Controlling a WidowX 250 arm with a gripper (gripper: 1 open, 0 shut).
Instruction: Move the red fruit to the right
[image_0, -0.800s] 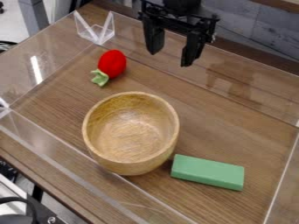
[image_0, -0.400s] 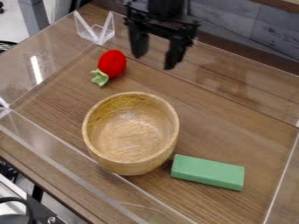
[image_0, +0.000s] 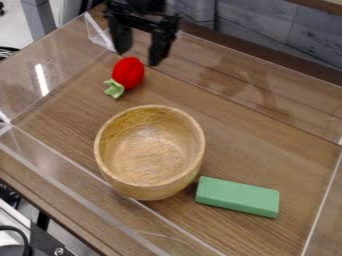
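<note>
Now, on the brown wood-grain tabletop (image_0: 267, 110), the black two-fingered hand (image_0: 143, 48) hangs empty with fingers spread, pointing down; the small red strawberry-like fruit with green cap (image_0: 127, 72) lies just at its six o'clock, cap toward seven.

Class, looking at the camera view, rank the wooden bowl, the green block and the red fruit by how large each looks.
1. wooden bowl
2. green block
3. red fruit, though it sits farther from the camera, which shrinks it somewhat.
</note>
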